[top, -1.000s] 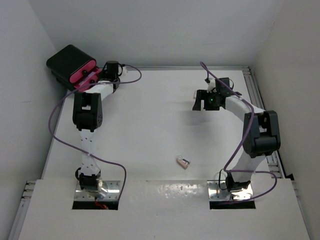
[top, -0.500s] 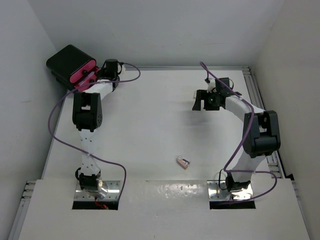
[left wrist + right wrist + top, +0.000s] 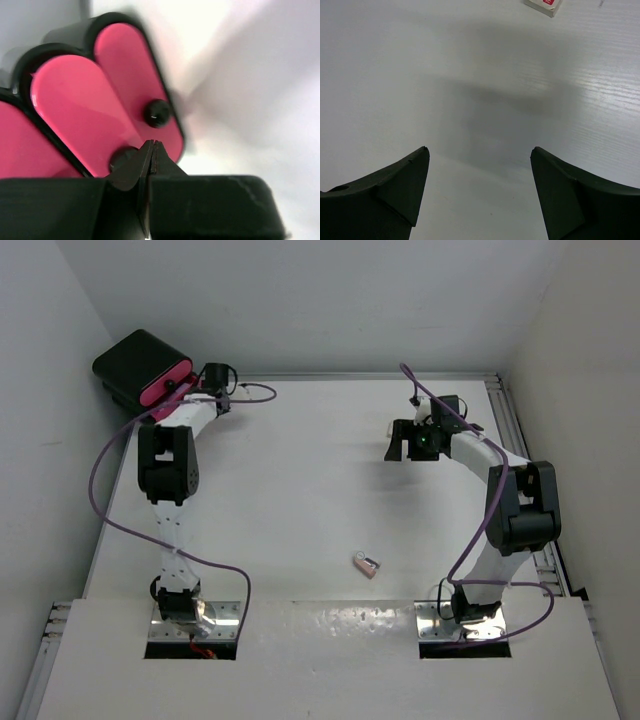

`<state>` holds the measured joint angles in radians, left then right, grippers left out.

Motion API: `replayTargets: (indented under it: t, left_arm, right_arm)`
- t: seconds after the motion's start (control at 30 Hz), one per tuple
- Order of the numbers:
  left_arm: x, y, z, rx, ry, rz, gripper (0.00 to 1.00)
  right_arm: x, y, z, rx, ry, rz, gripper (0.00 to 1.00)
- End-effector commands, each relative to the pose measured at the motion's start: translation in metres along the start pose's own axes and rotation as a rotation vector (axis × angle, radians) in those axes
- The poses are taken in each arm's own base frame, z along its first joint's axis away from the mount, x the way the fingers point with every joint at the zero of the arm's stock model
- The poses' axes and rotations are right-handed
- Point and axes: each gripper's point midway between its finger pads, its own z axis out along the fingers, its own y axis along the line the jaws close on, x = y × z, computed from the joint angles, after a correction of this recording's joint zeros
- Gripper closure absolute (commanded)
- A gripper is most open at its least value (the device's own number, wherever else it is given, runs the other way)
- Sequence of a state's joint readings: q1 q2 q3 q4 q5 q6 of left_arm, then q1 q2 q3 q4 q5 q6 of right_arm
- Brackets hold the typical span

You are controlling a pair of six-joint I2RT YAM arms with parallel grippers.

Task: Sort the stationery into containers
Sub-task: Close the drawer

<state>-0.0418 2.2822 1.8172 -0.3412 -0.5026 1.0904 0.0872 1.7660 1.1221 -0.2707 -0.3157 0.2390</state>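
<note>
Left jaws: clenched, nothing between them. The two fingertips (image 3: pixel 136 169) close to a single point right at the front of the pink drawers (image 3: pixel 80 110). From that point we see the lower black knob (image 3: pixel 122 157) just beside it at 8 o'clock, half hidden behind one finger, so we cannot tell whether they touch. The upper black knob (image 3: pixel 156 112) sits at 12 o'clock, apart from the tip. Three rounded pink fronts show in that wrist view, each in a black surround; the picture is blurred.

From the top view, the left arm (image 3: pixel 163 455) reaches to 10 o'clock of the counter (image 3: pixel 300 470), with its wrist up against the pink face of the glossy black cabinet (image 3: pixel 135 360) in the far-left corner.

Right jaws: released and holding nothing, fingers (image 3: pixel 395 195) spread wide with bare counter between them. A small white block with red print (image 3: pixel 543 4) is cut off by the top edge of that wrist view, at about 1 o'clock. In the top view they hang over the counter at about 1 o'clock of its middle, well apart from the cabinet.

A pinkish eraser block (image 3: pixel 368 564) lies loose on the counter at roughly 5 o'clock of its middle and 6 to 7 o'clock of the right jaws. It is well apart from both jaws and from the drawers. We cannot tell if it is the block in the right wrist view.
</note>
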Motion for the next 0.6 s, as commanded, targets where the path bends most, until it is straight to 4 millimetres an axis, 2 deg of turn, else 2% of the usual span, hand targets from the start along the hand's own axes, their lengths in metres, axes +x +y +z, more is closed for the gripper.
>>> replayTargets:
  t: [0.0, 0.03, 0.07, 0.1, 0.2, 0.23, 0.27, 0.3, 0.4, 0.43, 0.5, 0.53, 0.57]
  left_arm:
    - [-0.006, 0.030, -0.048, 0.058, -0.137, -0.067, 0.94]
    - [-0.010, 0.043, -0.062, 0.059, -0.176, -0.089, 0.92]
    - [-0.017, 0.036, -0.075, 0.132, -0.236, -0.107, 0.90]
    - [-0.023, 0.049, -0.088, 0.126, -0.280, -0.141, 0.90]
    - [-0.037, 0.063, -0.120, 0.172, -0.380, -0.263, 0.85]
    - [-0.038, 0.086, -0.136, 0.132, -0.417, -0.315, 0.83]
    - [-0.037, 0.088, -0.141, 0.141, -0.415, -0.365, 0.82]
    - [-0.033, 0.103, -0.149, 0.120, -0.427, -0.412, 0.79]
    - [-0.023, 0.115, -0.155, 0.110, -0.413, -0.468, 0.73]
    - [-0.001, 0.115, -0.146, 0.125, -0.368, -0.513, 0.70]
    - [0.014, 0.112, -0.140, 0.142, -0.333, -0.542, 0.69]
    - [0.031, 0.110, -0.136, 0.154, -0.303, -0.578, 0.66]
    - [0.036, 0.111, -0.139, 0.171, -0.318, -0.595, 0.65]
  right_arm:
    - [-0.023, 0.009, -0.012, -0.026, -0.079, -0.032, 0.19]
    - [-0.024, 0.012, -0.013, -0.031, -0.083, -0.035, 0.19]
    - [-0.023, 0.014, -0.013, -0.038, -0.083, -0.035, 0.19]
    - [-0.025, 0.015, -0.013, -0.042, -0.088, -0.038, 0.19]
    - [-0.028, 0.021, -0.012, -0.061, -0.094, -0.040, 0.19]
    - [-0.028, 0.024, -0.011, -0.069, -0.091, -0.042, 0.19]
    - [-0.032, 0.028, -0.011, -0.076, -0.098, -0.047, 0.19]
    - [-0.035, 0.034, -0.010, -0.099, -0.102, -0.052, 0.19]
    - [-0.043, 0.055, -0.008, -0.158, -0.118, -0.072, 0.20]
    - [-0.045, 0.060, -0.007, -0.171, -0.122, -0.073, 0.20]
    - [-0.050, 0.073, -0.004, -0.196, -0.132, -0.074, 0.20]
    - [-0.051, 0.077, -0.001, -0.209, -0.130, -0.072, 0.20]
    - [-0.052, 0.081, 0.000, -0.219, -0.133, -0.064, 0.21]
